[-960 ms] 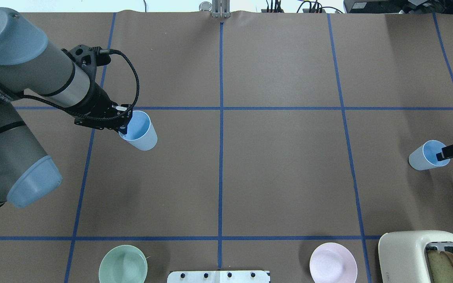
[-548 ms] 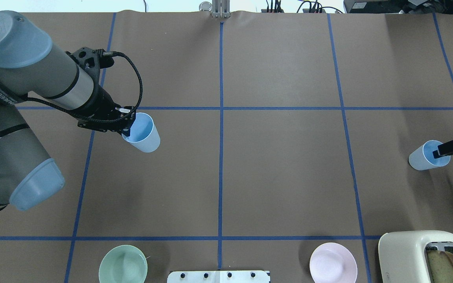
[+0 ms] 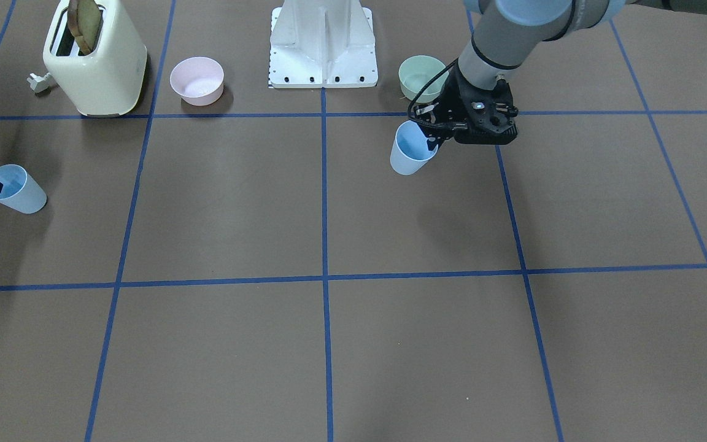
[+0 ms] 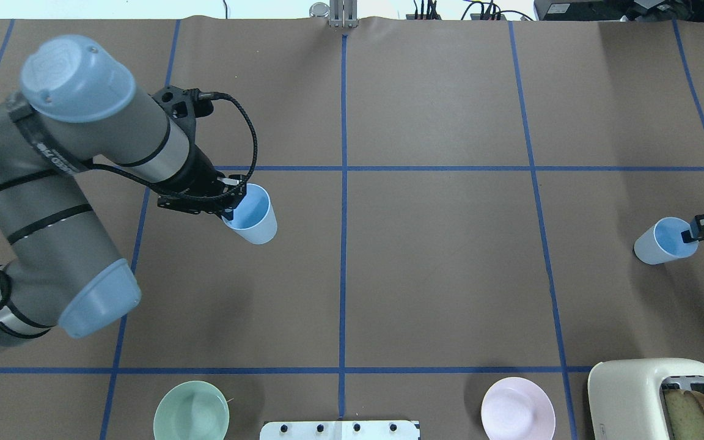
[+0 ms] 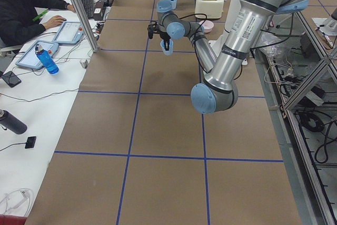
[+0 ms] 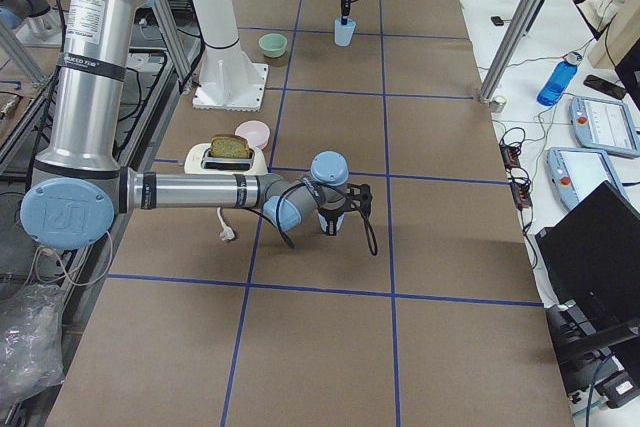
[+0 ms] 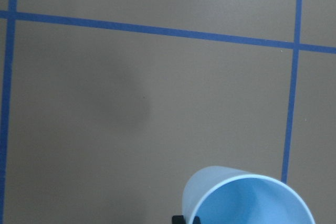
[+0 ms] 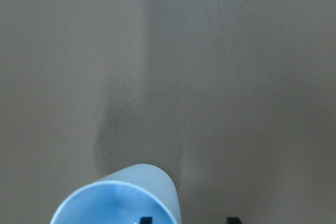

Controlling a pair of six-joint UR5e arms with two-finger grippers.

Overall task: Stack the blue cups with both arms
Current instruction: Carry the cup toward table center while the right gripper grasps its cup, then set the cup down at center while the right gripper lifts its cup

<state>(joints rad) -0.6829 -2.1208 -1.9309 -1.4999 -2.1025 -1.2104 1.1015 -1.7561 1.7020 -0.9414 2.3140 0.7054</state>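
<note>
Two pale-blue cups. My left gripper (image 4: pixel 234 205) is shut on the rim of one cup (image 4: pixel 255 219) and holds it above the table, left of the centre line. The cup's shadow lies apart from it. It also shows in the front view (image 3: pixel 412 150) and in the left wrist view (image 7: pixel 247 198). The other cup (image 4: pixel 657 244) stands upright at the far right. My right gripper (image 4: pixel 691 235) is closing, its fingers either side of that cup's rim wall. In the right wrist view (image 8: pixel 118 198) one fingertip (image 8: pixel 146 219) is inside the cup, the other outside with a gap.
A green bowl (image 4: pixel 191 410) and a pink bowl (image 4: pixel 517 408) sit near the robot's base, either side of the white pedestal (image 3: pixel 323 43). A cream toaster (image 4: pixel 663 397) with bread stands at the near right corner. An operator sits beyond the table's far edge.
My left arm has carried its cup to the right, toward the centre line. The right cup has stayed put while the right gripper shifted only slightly at its rim.
</note>
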